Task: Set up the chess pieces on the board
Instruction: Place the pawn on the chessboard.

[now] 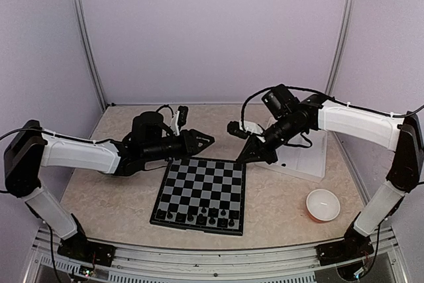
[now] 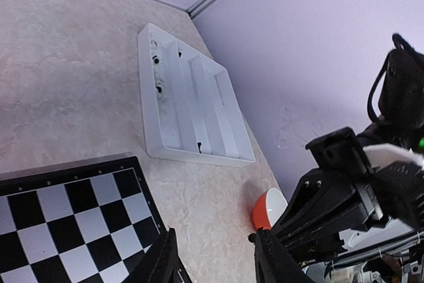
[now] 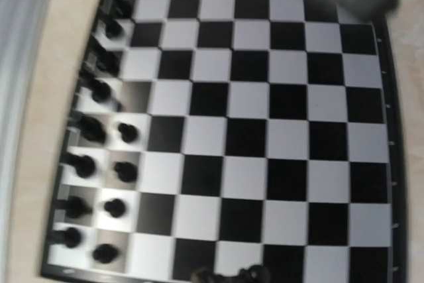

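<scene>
One flat square chessboard with black and light grey checks is lying on the beige mottled surface. Roughly twelve tiny black plastic chess pieces are standing on it. Eight seem to be filling the chessboard's nearest row. Four more are sitting in the row just behind, on the chessboard's right half. Blur is making the count uncertain. Each is showing as a small dark upright knob, and their kinds are too blurred to tell.

Two arms are reaching in, one tool each. The left tool is hovering just beyond the chessboard's far edge, well apart from the pieces. Its two fingers are standing partly open with nothing between them. The right tool is hanging over the chessboard's far right corner, also well apart from the pieces at the near edge. Its jaws are standing nearly shut, but I cannot tell whether they are gripping anything. Only a dark blurred shape is showing at the bottom of the right wrist view.

One white rectangular plastic tray with long compartments is lying beyond the chessboard's far right corner. At least four small dark specks are sitting in it. One small orange bowl with a white inside is standing to the chessboard's right.
</scene>
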`<state>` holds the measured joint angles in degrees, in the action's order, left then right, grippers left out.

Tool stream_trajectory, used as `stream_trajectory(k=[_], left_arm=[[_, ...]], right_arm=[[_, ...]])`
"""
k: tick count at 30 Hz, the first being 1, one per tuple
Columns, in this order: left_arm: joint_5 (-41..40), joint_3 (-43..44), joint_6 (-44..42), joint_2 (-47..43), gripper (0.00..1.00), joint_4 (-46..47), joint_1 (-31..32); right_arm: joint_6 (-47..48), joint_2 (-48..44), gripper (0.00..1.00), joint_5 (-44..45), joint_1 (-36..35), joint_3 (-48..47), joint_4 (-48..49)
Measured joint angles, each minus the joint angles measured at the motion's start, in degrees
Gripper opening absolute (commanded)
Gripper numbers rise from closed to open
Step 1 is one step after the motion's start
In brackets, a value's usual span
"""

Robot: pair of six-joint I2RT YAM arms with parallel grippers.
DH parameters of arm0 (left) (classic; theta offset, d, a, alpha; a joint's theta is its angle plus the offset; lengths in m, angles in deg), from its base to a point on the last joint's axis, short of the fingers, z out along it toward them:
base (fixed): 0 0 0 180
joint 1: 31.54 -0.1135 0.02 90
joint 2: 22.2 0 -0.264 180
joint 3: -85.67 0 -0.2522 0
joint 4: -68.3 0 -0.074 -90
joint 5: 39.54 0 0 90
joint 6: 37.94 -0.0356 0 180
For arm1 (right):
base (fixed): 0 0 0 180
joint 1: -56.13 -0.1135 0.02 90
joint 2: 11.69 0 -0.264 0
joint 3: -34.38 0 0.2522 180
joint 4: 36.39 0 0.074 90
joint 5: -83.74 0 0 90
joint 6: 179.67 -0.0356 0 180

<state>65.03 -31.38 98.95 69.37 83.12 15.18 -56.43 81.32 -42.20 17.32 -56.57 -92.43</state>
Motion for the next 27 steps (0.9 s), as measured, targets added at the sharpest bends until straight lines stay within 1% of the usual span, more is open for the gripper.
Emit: stream_trajectory(k=[5, 8, 15, 21, 27], left_arm=[[-0.50, -2.69, 1.53, -2.62, 0.41, -1.81, -1.05], [-0.98, -3.72, 1.84, -3.41, 0.41, -3.65, -0.98], [-3.26, -5.18, 1.95, -8.90, 0.41, -7.72, -1.01], [-5.14, -7.28, 1.95, -13.94, 0.41, -8.68, -1.01], [-6.03, -8.59, 1.99, -15.13, 0.41, -9.49, -1.01]], right_arm=[[1.86, 0.11, 0.05, 10.47, -5.14, 4.94, 8.17], [4.13, 0.92, 0.05, 18.32, -8.31, 9.29, 14.53], [9.27, 7.48, 0.04, 33.75, -12.00, 16.35, 27.65], [12.79, 9.25, 0.04, 43.12, -13.99, 20.59, 36.72], [16.02, 10.21, 0.07, 49.62, -16.85, 23.65, 44.57]])
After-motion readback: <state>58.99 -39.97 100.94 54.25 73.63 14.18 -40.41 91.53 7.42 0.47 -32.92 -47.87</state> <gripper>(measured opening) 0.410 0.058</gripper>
